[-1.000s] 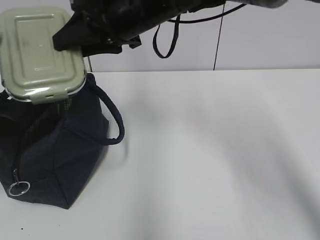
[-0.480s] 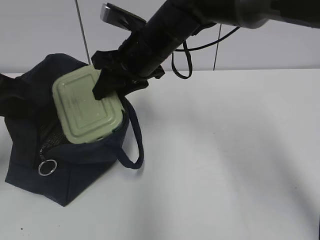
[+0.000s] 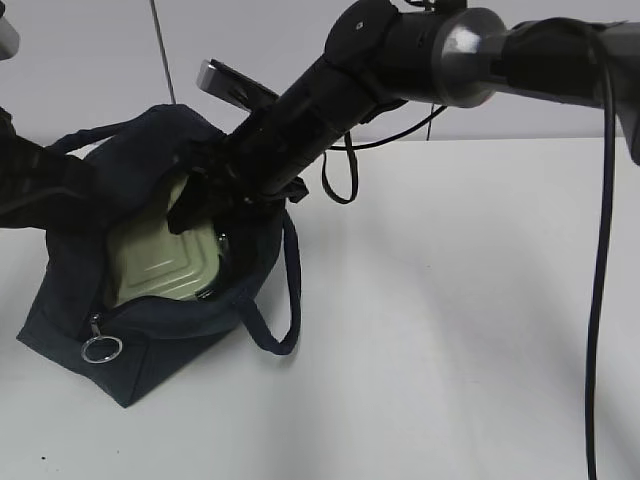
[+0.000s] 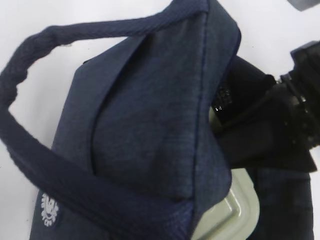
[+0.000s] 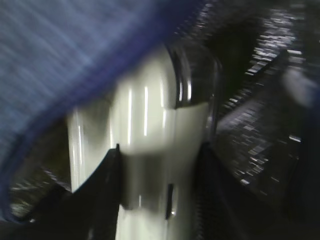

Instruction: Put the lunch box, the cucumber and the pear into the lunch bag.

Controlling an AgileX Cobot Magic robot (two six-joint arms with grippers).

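Lowering of the lunch box (image 3: 160,262) into the lunch bag (image 3: 150,340) is recorded as the change over the last second: a second ago the box was held high above the bag's mouth, half a second ago it was tilted at the rim, and now it is seen mostly sunk inside the opening, only its pale green lid showing.

Item, right hand (image 3: 205,205): reaching in from 2 o'clock, clenched on the 1 o'clock end of the lunch box; in the right wrist view the box (image 5: 150,145) is seen between the two dark fingers (image 5: 100,200), against the bag's dark lining.

Item, left hand: not shown in its own wrist view; judged to be clenched on the bag's 10 o'clock edge, where a dark arm (image 3: 30,180) is seen at the fabric, holding the mouth open. What exactly is pinched cannot be told.

Item, lunch bag: standing on the white desk (image 3: 450,330) at 9 o'clock, zipper ring (image 3: 101,348) hanging at the near corner, one handle (image 3: 285,300) drooping at 3 o'clock. In the left wrist view the bag's wall (image 4: 150,125), logo (image 4: 49,210) and handle (image 4: 30,150) are seen, with a corner of the lid (image 4: 235,210).

Judgement: first of three items nearly placed; release is outstanding.

Hidden: bag floor, box underside. Cucumber and pear are in no view. Right wrist view is blurred.
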